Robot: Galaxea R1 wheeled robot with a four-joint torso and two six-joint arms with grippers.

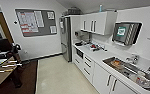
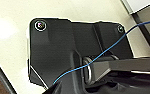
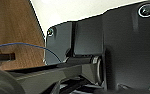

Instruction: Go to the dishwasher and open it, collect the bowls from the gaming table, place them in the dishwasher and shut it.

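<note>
1. Step in hand (my read): 1st leg of the job, getting to the dishwasher. Robot sits in a small kitchenette, pale floor (image 1: 58, 77) ahead, nothing carried as far as the views show.
2. Dishwasher: can't pick out for sure. Steel-fronted tall fridge (image 1: 65, 37) at far end of the counter run; a dark-fronted built-in unit (image 1: 79, 53) sits in the white cabinets (image 1: 101, 77) just this side of it, could be an oven or the target, too blurred to say.
3. Counter (image 1: 99, 55) runs along the right wall; sink (image 1: 131, 70) w/ dishes in it near the robot, wall cupboards (image 1: 96, 23) above.
4. Foosball table (image 1: 1, 68) w/ rods at left edge. No bowls visible; gaming table is the foosball table.
5. Jaws, both arms: cannot tell. Wrist views show robot's own dark plate, bar and a blue cable (image 2: 101, 53) over floor.
6. Next move calls for: identify the steel front w/ bar handle, square up close to it, leave room for the door to swing down.
</note>
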